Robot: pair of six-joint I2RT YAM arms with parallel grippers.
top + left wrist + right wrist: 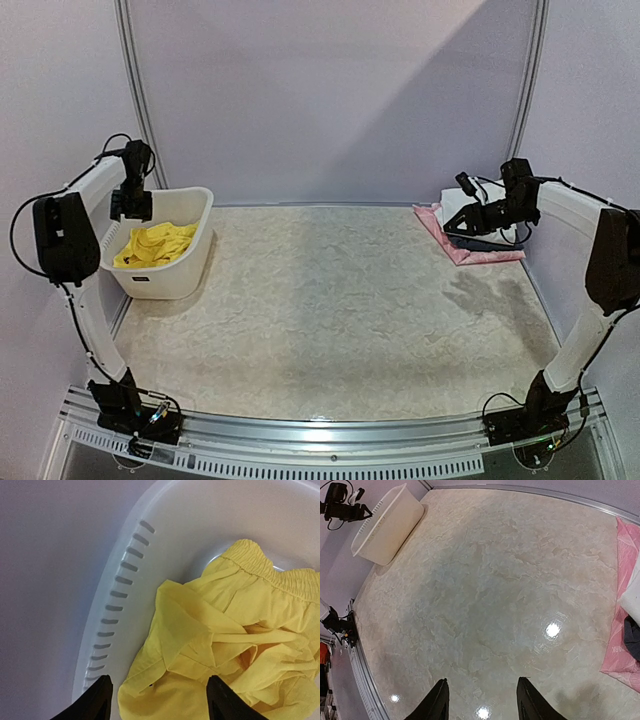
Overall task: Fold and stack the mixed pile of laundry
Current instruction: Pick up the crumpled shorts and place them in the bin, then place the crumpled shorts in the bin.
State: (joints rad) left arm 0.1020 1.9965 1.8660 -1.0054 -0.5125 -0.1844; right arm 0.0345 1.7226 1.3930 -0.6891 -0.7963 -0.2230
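The bright yellow shorts (153, 244) lie crumpled in the white plastic basket (190, 262) at the far left. In the left wrist view the shorts (220, 645) fill the basket's bottom, elastic waistband up at the right. My left gripper (131, 205) hangs open just above them, its fingertips (97, 700) either side of a yellow fold. My right gripper (458, 226) is open and empty over a folded stack at the far right: a white garment (458, 207) on a pink one (470, 250). In the right wrist view its fingertips (440, 700) hang above bare table.
The basket's slotted rim (117, 595) runs close to my left fingers. The pink cloth (625, 605) with a dark item (632, 637) lies at the right edge of the right wrist view. The marbled table (330, 310) spans between the arms; walls close the back and sides.
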